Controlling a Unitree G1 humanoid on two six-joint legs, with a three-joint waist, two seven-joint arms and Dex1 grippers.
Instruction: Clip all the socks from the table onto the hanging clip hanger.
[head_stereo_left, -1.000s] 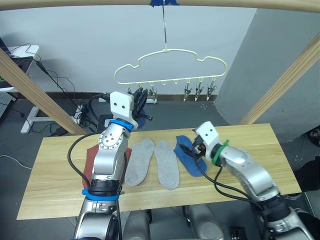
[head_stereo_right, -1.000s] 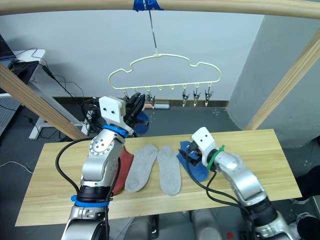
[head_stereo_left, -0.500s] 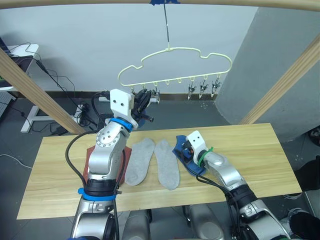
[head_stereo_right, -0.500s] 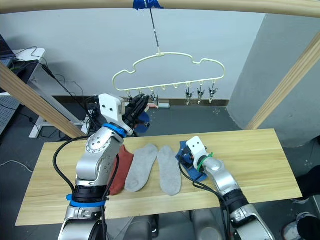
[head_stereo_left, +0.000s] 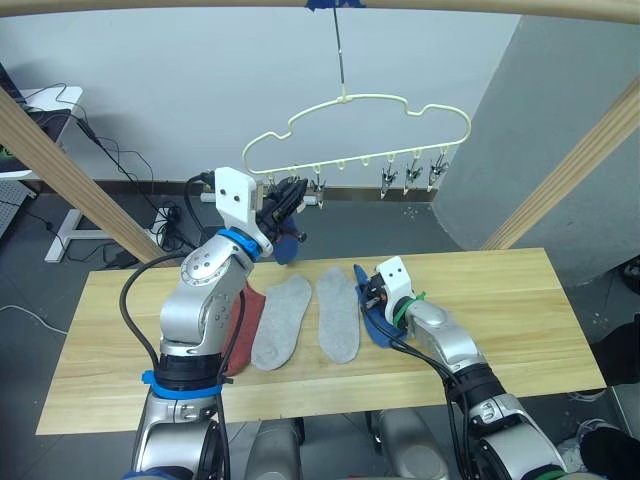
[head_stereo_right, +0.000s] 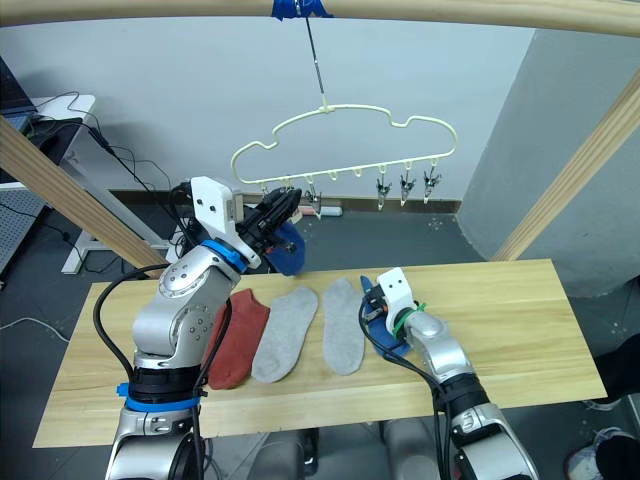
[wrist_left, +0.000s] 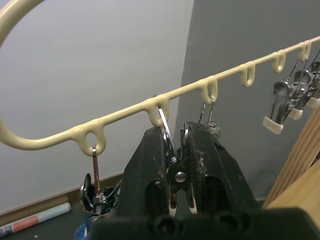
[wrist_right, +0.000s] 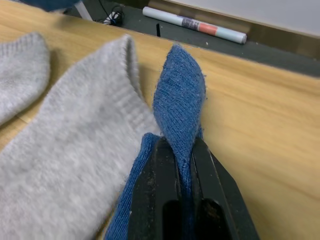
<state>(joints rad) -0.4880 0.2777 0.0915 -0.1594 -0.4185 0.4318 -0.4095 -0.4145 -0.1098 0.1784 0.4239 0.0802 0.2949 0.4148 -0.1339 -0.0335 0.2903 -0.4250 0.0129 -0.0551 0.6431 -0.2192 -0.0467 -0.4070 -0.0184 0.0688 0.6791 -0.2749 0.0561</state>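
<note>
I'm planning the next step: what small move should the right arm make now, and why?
Probably lift. The right gripper is pinched shut on a fold of the blue sock, which still lies on the table beside a grey sock. The left gripper is squeezing a clip on the hanger.

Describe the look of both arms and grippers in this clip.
Both arms are silver-grey metal with white boxy wrist housings and loose black cables. The left arm has blue rings; the right arm a green band. Left gripper and right gripper have black fingers.
</note>
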